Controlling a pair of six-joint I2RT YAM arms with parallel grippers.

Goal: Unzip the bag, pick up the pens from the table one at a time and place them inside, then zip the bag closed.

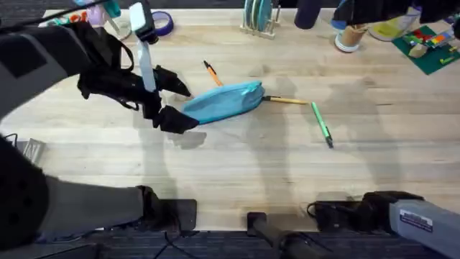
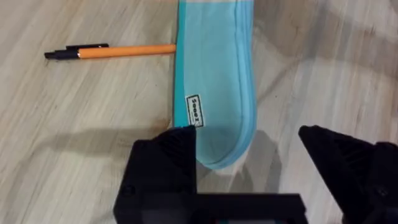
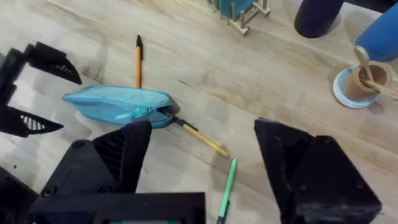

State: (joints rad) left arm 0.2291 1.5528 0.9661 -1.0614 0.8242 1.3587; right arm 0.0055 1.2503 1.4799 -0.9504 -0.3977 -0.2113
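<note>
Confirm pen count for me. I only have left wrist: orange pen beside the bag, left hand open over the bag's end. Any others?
Observer: Two more. A yellow pen lies at the bag's other end, away from the left hand.
Operator: And the third?
Observer: A green pen lies on the table farther right, clear of the bag, with one end near the yellow pen.
Operator: Right hand?
Observer: The right hand is open and holding nothing. Its camera looks down on the yellow and green pens.
</note>
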